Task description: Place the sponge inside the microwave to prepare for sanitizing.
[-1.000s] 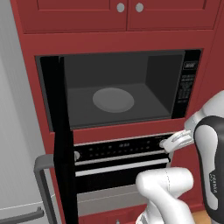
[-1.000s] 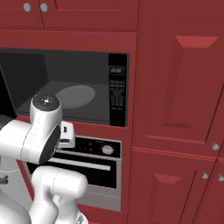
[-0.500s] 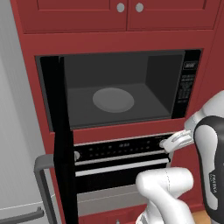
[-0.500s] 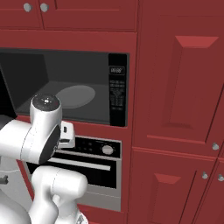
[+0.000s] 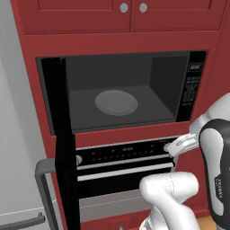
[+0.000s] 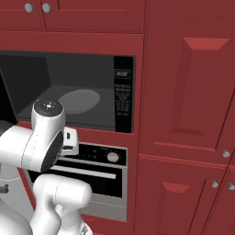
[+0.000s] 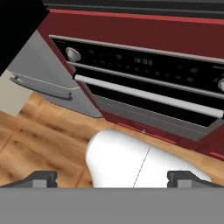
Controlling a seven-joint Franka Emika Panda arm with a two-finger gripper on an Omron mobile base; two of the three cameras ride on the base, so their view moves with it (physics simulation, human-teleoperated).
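1. The microwave (image 5: 121,96) is standing with its door (image 5: 67,148) swung wide to the left, showing a grey cavity and the round turntable plate (image 5: 116,102) lying bare in the middle of the floor.
2. The sponge is not appearing anywhere in these pictures, neither in the cavity nor in the robot's grasp, so I cannot say where it is sitting; the placing is looking not yet done.
3. The end effector (image 7: 113,178) is hanging with its two dark fingertips (image 7: 41,178) spread wide and nothing between them, pointing down and forward at the oven (image 7: 144,83) below the microwave, with the wooden floor (image 7: 39,140) underneath.
4. In the left base view the hand is sitting just beside the oven's control strip (image 5: 126,152), below the microwave opening.
5. Judging from the task alone, a sponge is going to be light, soft and springy, yielding under pressure and unlikely to break or slip.
6. The sensible hold is looking like a pinch across its two long sides, at mid-length, with gentle closing so it is not squashing or popping out.
7. Carrying it in, the risk is clipping the open door or the cavity's lower lip.
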